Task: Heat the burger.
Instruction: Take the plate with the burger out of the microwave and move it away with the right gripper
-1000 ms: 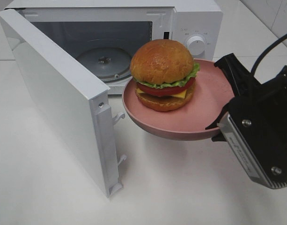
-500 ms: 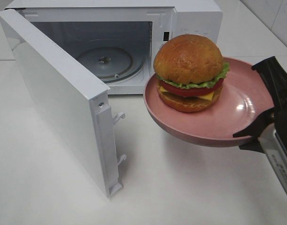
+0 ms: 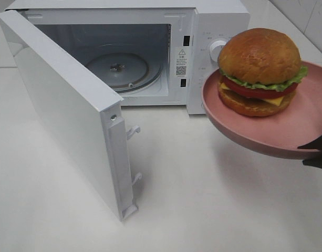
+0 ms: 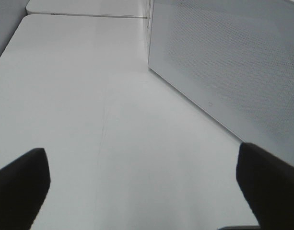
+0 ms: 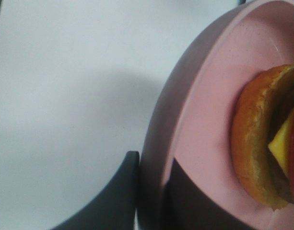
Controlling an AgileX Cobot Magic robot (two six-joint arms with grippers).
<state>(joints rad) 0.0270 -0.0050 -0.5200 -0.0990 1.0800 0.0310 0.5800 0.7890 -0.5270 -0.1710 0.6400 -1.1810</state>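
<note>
The burger [image 3: 259, 71] sits on a pink plate [image 3: 255, 137] pinched at its rim by the right tool [image 5: 151, 196]; the left tool [image 4: 142, 184] gapes empty.

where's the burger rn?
In the exterior high view, the burger sits on the pink plate at the right edge, held above the table by the right gripper, in front of the microwave control panel.

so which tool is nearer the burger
Right. The right tool clamps the pink plate carrying the burger; the left tool hangs open over bare table beside the microwave door.
</note>
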